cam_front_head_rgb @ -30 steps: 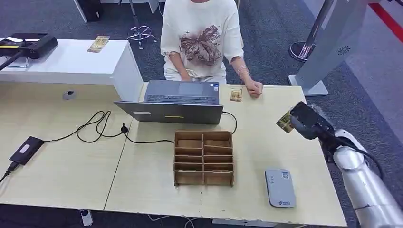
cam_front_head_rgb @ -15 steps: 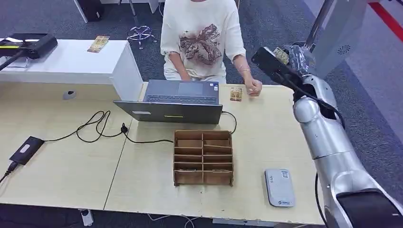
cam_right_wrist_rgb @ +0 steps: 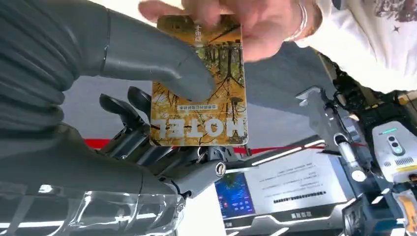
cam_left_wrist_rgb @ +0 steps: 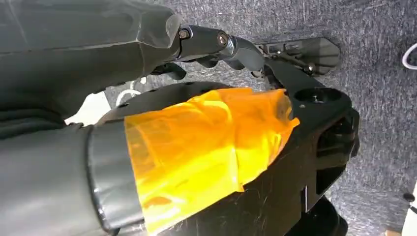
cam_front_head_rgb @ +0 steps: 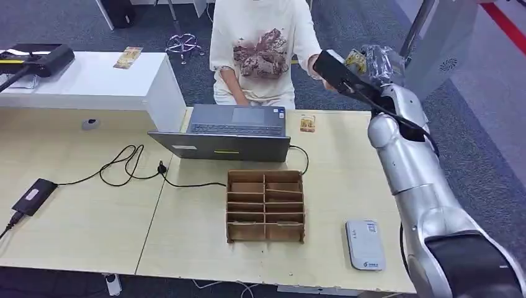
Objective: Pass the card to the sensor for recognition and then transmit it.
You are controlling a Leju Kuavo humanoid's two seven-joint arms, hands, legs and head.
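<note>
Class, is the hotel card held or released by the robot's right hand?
Held: the right hand pinches the card under its thumb, while a person's hand grasps its far edge.

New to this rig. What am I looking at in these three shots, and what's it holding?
It is a humanoid robot with two silver arms, each ending in a robot hand.

The wide picture is from its head, looking down at a wooden table. On the table lie an open laptop, a wooden sorting box, a grey card reader, a spare card and a black adapter with cables. A person sits across the table.

The other two pictures come from cameras at the wrists, so they look turned around. The right wrist one shows the right robot hand raised, pinching a yellow HOTEL card with its thumb, while the person's hand grips the card's far end. The left wrist one shows the left robot hand hanging over carpet; I cannot tell how its fingers lie.
</note>
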